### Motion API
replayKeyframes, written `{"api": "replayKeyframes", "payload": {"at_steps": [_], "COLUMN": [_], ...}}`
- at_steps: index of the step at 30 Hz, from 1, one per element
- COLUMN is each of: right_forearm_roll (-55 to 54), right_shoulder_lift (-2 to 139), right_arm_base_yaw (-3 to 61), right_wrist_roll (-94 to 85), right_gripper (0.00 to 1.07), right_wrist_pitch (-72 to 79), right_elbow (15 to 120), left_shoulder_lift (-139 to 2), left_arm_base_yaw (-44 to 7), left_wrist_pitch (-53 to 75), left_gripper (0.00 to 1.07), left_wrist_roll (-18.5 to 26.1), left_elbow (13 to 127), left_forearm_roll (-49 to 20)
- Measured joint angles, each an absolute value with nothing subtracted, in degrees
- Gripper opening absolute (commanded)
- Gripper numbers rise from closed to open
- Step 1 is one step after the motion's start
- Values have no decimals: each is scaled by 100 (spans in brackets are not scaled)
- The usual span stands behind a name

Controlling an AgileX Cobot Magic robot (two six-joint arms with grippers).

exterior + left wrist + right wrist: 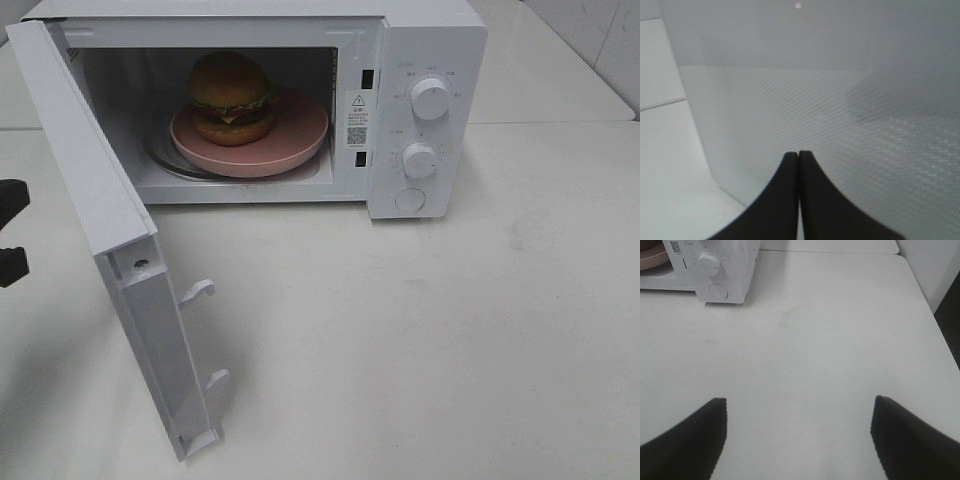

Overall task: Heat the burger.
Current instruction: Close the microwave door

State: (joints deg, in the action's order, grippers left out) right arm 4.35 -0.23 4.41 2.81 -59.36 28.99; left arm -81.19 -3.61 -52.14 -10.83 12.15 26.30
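While the door [95,190] of the white microwave [430,40] stands wide open and swung toward the left, I see the burger [232,97] inside the cavity. It sits upright on the round pink plate [295,148], a little toward the left side of it and not in the middle. The plate lies on the glass turntable [160,160], whose edge shows at the left under the plate. On the inner edge of the door two white latch hooks [197,292] point out over the table [450,330].

In its wrist view, the left gripper [799,154] has its two black jaws pressed together and nothing is between them. It points at the outer face of the door, which fills nearly the whole view with its fine dotted pattern. The tips are very near this face, but I cannot tell whether they touch it.

The right gripper [799,400] has its jaws spread wide and holds nothing. It hangs above the bare table, well apart from the microwave, on the side of the control panel. From there I see the lower knob [709,263] and the round button [718,291] under it.
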Motion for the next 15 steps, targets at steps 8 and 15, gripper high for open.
{"api": "replayKeyframes", "payload": {"at_steps": [8, 15], "right_forearm_roll": [435, 435], "right_shoulder_lift": [-23, -23], "right_arm_base_yaw": [441, 441], "right_wrist_roll": [281, 281], "right_gripper": [76, 76], "right_wrist_pitch": [-5936, -5936], "right_elbow": [2899, 2899], "left_shoulder_lift": [-8789, -9133], "left_arm_base_yaw": [-1432, -2252], "left_wrist_pitch": [-5294, -5323], "left_gripper": [0, 0], "left_wrist_roll": [-642, -246], "left_elbow": [1495, 1713], "left_forearm_roll": [1856, 900]}}
